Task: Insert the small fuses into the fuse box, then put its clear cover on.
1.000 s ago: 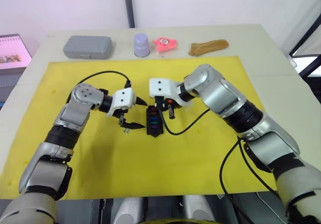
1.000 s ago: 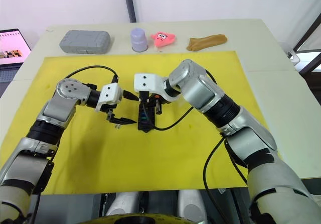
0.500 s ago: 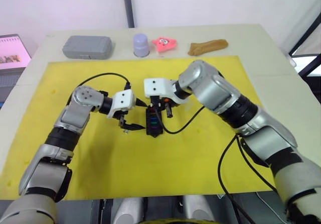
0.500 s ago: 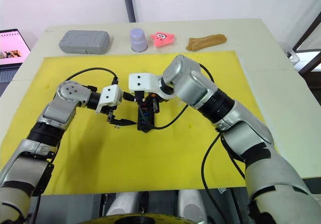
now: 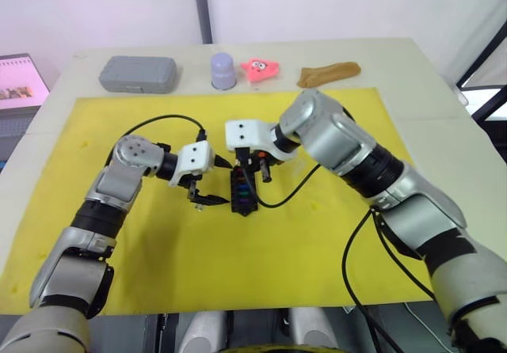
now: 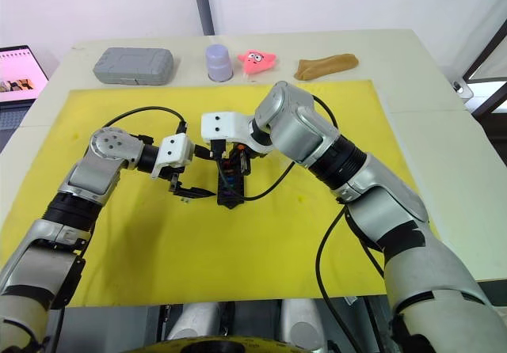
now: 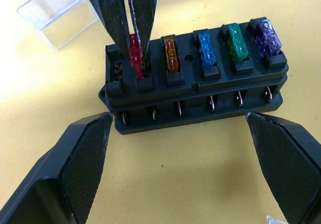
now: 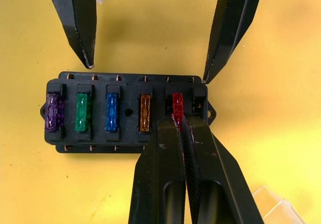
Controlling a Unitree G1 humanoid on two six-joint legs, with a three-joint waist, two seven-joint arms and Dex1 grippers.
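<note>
Right gripper [image 8: 176, 121] has its jaws clamped on the red fuse [image 7: 135, 58], standing upright in its slot in the fuse box [image 7: 195, 91]; the fingers hide its lower part. The box lies on the yellow mat [image 5: 317, 234] on the table [image 5: 428, 76], its long axis running toward and away from the robot. Orange [image 7: 169, 53], blue [image 7: 204, 47], green [image 7: 235, 41] and purple [image 7: 266, 35] fuses sit in one row; the end slot beside red looks empty. Left gripper [image 7: 180, 148] is spread wide, flanking the box's side. The clear cover [image 7: 57, 15] lies just beyond the box, partly cut off.
</note>
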